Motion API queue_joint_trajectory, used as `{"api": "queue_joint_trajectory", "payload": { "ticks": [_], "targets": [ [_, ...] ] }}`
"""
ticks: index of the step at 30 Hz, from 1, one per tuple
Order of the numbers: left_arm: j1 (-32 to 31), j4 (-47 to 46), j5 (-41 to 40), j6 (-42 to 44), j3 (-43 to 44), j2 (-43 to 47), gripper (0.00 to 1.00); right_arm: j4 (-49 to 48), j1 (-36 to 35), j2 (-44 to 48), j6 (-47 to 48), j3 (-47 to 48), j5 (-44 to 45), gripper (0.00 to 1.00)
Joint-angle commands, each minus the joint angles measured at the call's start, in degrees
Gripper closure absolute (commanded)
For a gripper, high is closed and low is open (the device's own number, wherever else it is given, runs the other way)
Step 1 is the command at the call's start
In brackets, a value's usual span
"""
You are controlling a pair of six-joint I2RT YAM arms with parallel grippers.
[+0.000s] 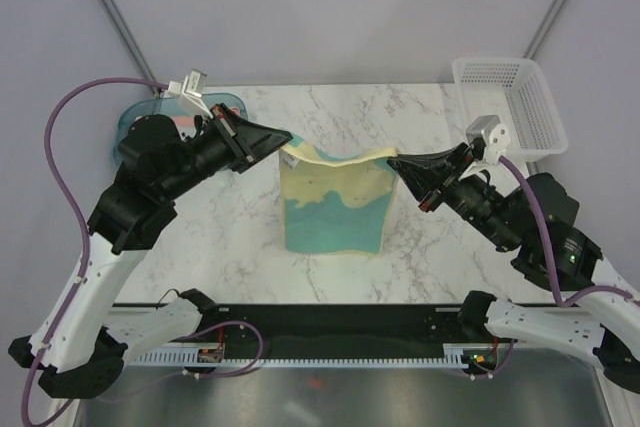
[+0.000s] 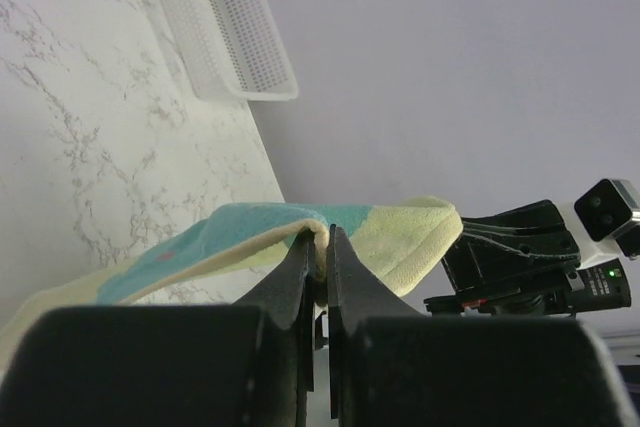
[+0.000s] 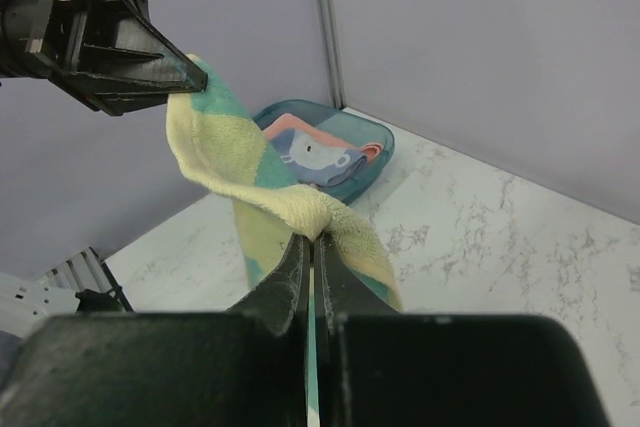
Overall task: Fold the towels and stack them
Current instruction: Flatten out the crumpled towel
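Pinching towel — left pincer, right pincer

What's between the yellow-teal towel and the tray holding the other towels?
Nothing on the table between them. The left gripper and right gripper pinch the yellow-teal towel by its top corners; only the left arm itself overlaps the tray in the top view.

A towel spans the gap between the left gripper and the right gripper, a top corner pinched in each, the rest hanging over the middle of the table. Behind and left of the left gripper sits a tray with two other towels in it; behind and right of the right gripper stands a basket.
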State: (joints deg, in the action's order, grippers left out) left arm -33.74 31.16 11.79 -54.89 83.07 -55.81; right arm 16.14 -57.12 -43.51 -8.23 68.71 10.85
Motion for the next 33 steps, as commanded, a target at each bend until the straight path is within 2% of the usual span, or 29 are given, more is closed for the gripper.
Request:
{"api": "queue_joint_trajectory", "payload": {
  "ticks": [1, 7, 11, 15, 21, 26, 29, 33],
  "targets": [
    [-0.36, -0.83, -2.03, -2.67, 0.52, -1.58, 0.98, -0.24, 0.08, -1.32, 3.56, 3.01, 3.81, 1.0],
    [-0.37, -0.83, -9.67, -1.89, 1.13, -2.81, 0.98, 0.82, 0.08, -6.76, 7.7, 7.05, 12.34, 1.0],
    [-0.37, -1.36, -10.83, 0.04, 2.89, -3.51, 0.98, 1.08, 0.08, -8.0, 9.11, 7.67, 10.16, 1.0],
    [-0.37, -1.45, -7.76, -0.12, 2.28, -3.78, 0.98, 1.79, 0.08, -5.02, 6.58, 4.6, 6.12, 1.0],
    [-1.16, -2.15, -6.52, -1.79, -4.74, -0.71, 0.98, 3.19, 0.08, 1.66, 1.73, -1.29, 0.76, 1.0],
    [-2.21, -3.64, -5.29, -3.73, -7.3, 2.28, 0.98, 3.63, 0.08, 4.65, -2.22, -3.67, -2.76, 1.0],
    [-2.74, -3.47, -5.29, -3.82, -6.87, 2.72, 0.98, 2.93, 0.08, 3.87, -2.76, -2.7, -2.33, 1.0],
    [-2.74, -3.21, -9.57, -1.45, -4.16, -0.08, 0.98, 1.96, 0.08, -1.04, 0.56, 0.89, 2.67, 1.0]
  ]
}}
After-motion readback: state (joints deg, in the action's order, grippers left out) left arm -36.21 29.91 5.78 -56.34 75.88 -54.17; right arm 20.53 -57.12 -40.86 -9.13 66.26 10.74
